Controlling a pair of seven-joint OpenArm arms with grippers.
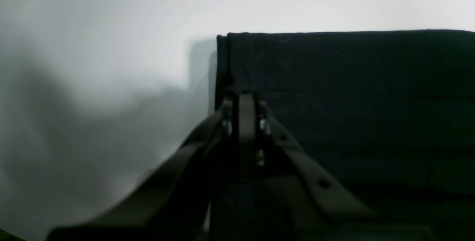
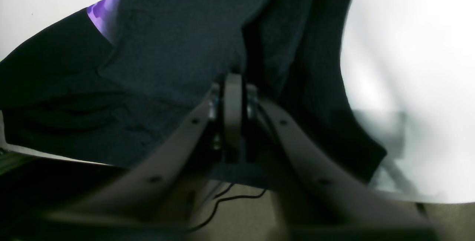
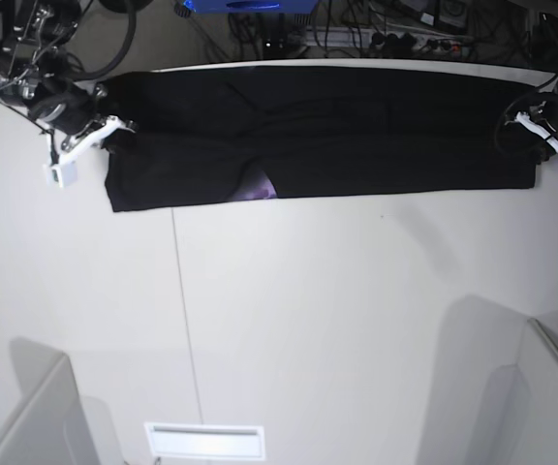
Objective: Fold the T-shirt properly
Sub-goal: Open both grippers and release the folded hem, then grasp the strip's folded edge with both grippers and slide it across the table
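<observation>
The left gripper [image 1: 245, 98] has its jaws closed on a corner of the T-shirt [image 3: 318, 145]. The right gripper [image 2: 233, 79] sits against the shirt's other end; whether its jaws grip cannot be told. The shirt lies as a long black band along the white bench [image 3: 308, 320], far edge.

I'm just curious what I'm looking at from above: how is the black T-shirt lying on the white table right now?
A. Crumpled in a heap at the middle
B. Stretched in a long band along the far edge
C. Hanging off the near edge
B: the T-shirt runs as a long flat band along the far edge of the table, reaching nearly from arm to arm.
</observation>
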